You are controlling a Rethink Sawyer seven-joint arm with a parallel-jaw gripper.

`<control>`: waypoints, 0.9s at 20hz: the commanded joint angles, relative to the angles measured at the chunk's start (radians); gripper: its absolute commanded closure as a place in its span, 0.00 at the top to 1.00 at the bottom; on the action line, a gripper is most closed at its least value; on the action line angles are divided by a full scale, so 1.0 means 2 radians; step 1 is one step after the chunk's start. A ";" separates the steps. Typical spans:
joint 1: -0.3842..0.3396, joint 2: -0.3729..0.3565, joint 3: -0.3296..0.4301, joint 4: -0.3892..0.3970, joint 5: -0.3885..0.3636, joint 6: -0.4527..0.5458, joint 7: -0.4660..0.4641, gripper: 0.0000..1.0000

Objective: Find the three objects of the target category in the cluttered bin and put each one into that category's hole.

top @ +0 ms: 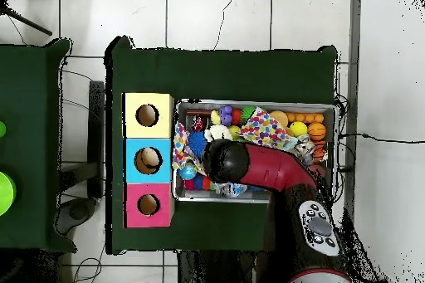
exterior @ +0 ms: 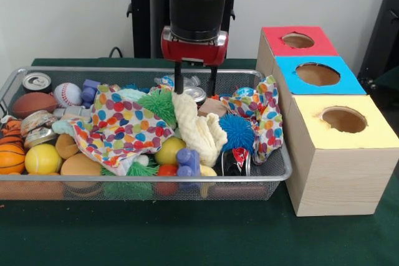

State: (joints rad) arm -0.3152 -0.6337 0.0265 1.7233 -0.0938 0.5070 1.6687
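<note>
two black fingers (exterior: 179, 78) of the gripper (exterior: 195, 79) are hanging spread and empty over the far middle of the wire bin (exterior: 282, 167). directly beneath them a cream cloth (exterior: 198, 129) is lying, its long axis running toward the near rim. which category is the target cannot be told; three boxes with holes (exterior: 343, 119) are standing beside the bin.

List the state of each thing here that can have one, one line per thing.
gripper: open, empty, hanging low over the bin's far side.
wire bin: full of clutter.
polka-dot cloth: crumpled, draped over toys.
cream cloth: bunched up, lying over the pile.
soda can: upright, in the far corner.
red box, blue box, yellow box: holes uncovered.
</note>
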 commanded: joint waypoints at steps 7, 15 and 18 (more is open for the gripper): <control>-0.045 -0.018 0.062 0.023 -0.033 0.098 -0.046 1.00; -0.046 -0.078 0.064 0.084 -0.024 0.126 -0.028 1.00; -0.041 -0.085 0.064 0.101 -0.020 0.112 -0.013 1.00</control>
State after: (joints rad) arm -0.3922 -0.7521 0.0723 1.8067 -0.1152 0.6607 1.6687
